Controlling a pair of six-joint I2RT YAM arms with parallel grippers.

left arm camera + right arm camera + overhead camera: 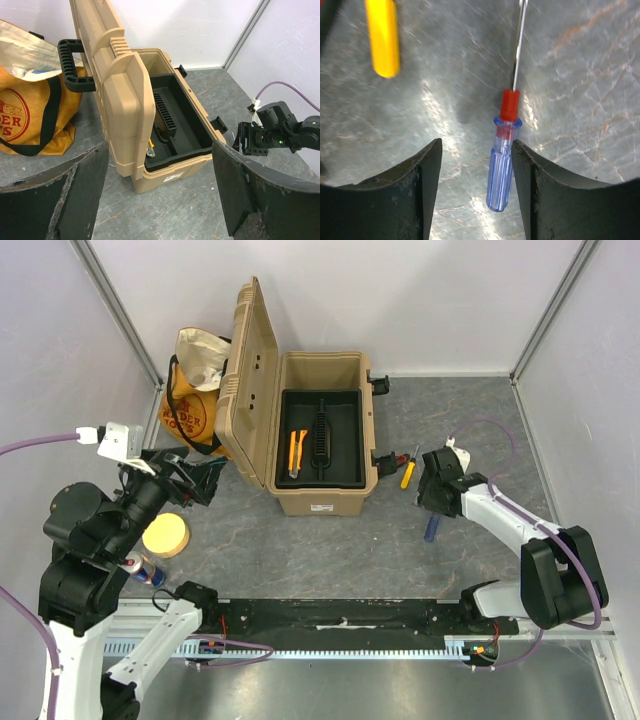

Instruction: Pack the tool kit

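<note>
**Item 1. Tool kit.** Large tan ribbed plastic toolbox [325,498] at mid-rear of the grey tabletop [330,550]. The lid [250,380] stands open to the left. The black inner tray [345,440] is seated inside and holds one orange-handled tool [296,452].

**Item 2. Loose tools, right of the box.**
- Yellow-handled screwdriver [408,472], lying just beside the right-hand latch.
- Clear blue-handled screwdriver with a red collar [501,172], lying nearer the arms, shaft pointing away from the wrist camera.

**Item 3. Right gripper [476,145].** Jaws open and holding nothing, straddling the blue handle low over the tabletop. The handle sits off-centre, close against one finger.

**Item 4. Left gripper [160,150].** Jaws open and empty, raised left of the box and facing it.

**Item 5. Orange-yellow cloth bag [190,405].** Behind the lid, not part of the kit.

**Handling note (judgement).** The step in hand appears to be picking up the blue-handled screwdriver.
- Shift the jaws sideways until the handle is centred, so that closing does not push it away.
- Come down fully and grip the thick handle, not the thin shaft.
- Lift straight up, clear of the yellow-handled screwdriver.
- Carry it over the latch and the box wall, then release it into a bare part of the tray.
</note>
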